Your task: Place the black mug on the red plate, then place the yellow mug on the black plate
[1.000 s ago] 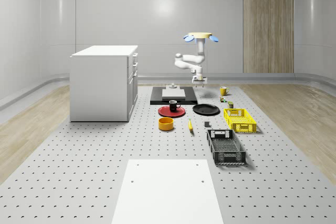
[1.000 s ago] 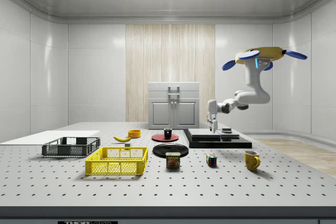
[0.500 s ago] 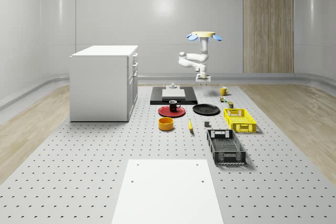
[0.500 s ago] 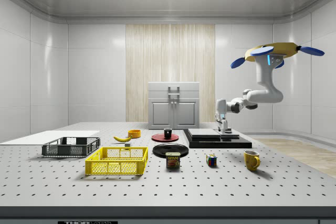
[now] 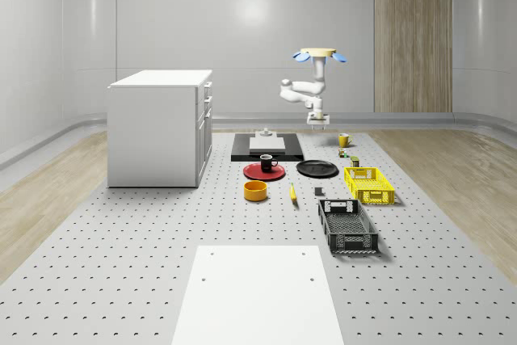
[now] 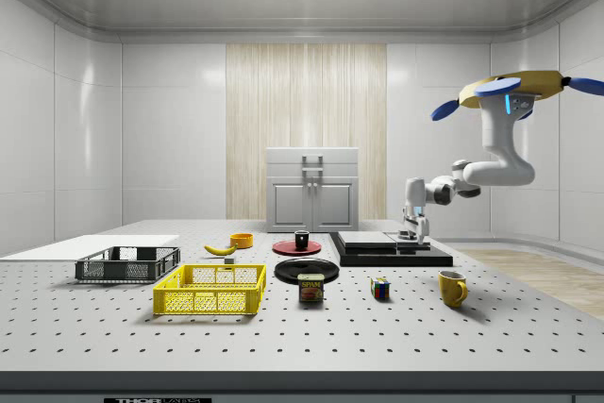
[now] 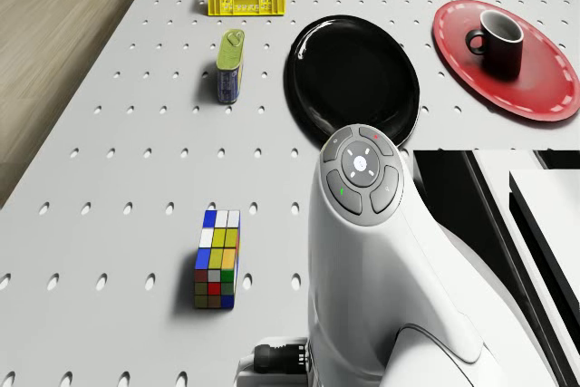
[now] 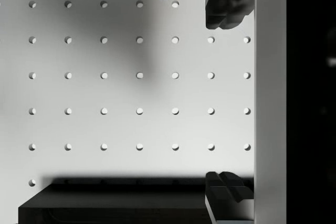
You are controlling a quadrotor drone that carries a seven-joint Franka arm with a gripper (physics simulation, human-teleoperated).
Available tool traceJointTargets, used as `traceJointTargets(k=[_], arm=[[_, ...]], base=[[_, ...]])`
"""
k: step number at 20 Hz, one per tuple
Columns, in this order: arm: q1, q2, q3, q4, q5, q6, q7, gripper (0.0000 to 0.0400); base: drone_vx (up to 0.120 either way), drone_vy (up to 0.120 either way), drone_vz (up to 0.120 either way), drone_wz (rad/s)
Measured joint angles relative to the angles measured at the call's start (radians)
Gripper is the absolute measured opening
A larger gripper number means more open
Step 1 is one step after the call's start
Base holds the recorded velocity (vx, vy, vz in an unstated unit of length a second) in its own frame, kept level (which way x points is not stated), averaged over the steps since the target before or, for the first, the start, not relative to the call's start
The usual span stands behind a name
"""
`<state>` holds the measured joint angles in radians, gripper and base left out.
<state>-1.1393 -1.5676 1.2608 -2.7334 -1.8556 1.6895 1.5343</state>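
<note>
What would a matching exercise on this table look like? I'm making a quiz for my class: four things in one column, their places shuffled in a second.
Things:
1. black mug
2. yellow mug
3. black plate
4. banana

Places:
A. bare, beside the red plate
B. on the table, on no plate
C. near the orange bowl
D. on the red plate

Pairs: 1-D, 2-B, 3-A, 4-C
</note>
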Motion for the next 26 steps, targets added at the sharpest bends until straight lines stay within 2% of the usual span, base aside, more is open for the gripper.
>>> traceJointTargets(k=[9,21,26], arm=[[0.000,-0.001,0.000,0.000,0.000,0.001,0.000,0.0400],[-0.001,-0.002,0.000,0.000,0.001,0.002,0.000,0.0400],[-0.001,-0.002,0.000,0.000,0.001,0.002,0.001,0.0400]], base=[[-0.116,0.120,0.000,0.000],[-0.013,0.120,0.000,0.000],[0.000,0.120,-0.104,0.000]])
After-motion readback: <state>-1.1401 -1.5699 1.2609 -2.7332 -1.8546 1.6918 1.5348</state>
